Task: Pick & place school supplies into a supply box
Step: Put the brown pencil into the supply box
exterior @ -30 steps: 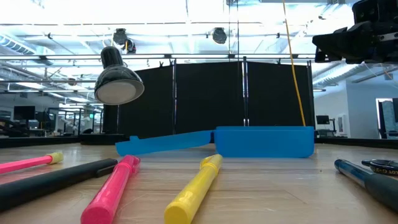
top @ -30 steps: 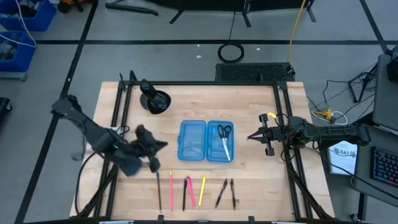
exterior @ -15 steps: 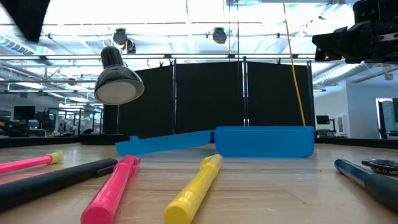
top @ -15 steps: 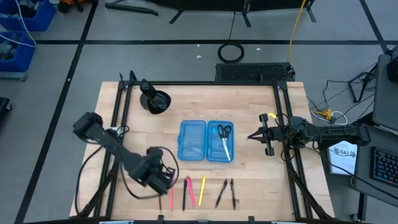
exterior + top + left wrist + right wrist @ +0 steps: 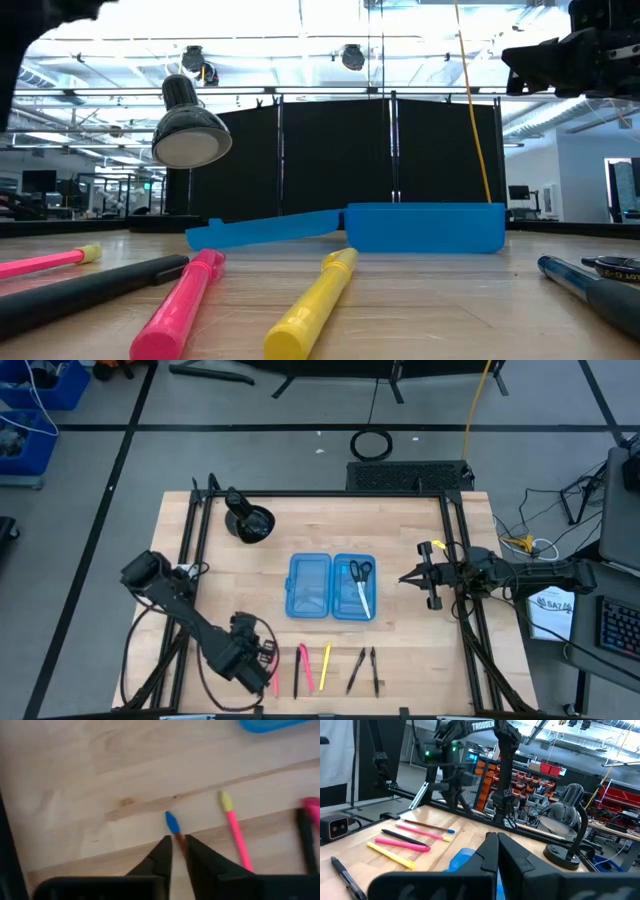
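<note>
my left gripper (image 5: 262,660) is over the near edge of the table (image 5: 400,550), at the left end of the pen row. in the left wrist view my two dark fingers (image 5: 162,857) stand a small way apart, above the brown pencil with the blue tip (image 5: 172,824); the shaft lines up with the gap between them. the pads are not touching it. the thin pink pen with the yellow end (image 5: 232,827) lies just beside it, and a fatter pink marker (image 5: 312,810) with a black pen (image 5: 305,837) shows further along.

my right gripper (image 5: 412,577) hangs over the right side of the table, beside the box, fingers pressed together with nothing between them, seen in the right wrist view (image 5: 496,851).

supply box (image 5: 331,586) sits open in the middle of the table, two blue halves side by side. right half holds the scissors (image 5: 360,571); left half looks bare.

rest of the supplies lie in a row on the near edge, well apart from the box: black pen, pink marker (image 5: 306,666), yellow marker (image 5: 325,664), then two dark pens (image 5: 366,669) further right. low view shows the pink marker (image 5: 180,310) and yellow marker (image 5: 312,305) up close, box (image 5: 425,228) behind them.

black round lamp-like object (image 5: 250,521) stands at the far left of the table.
</note>
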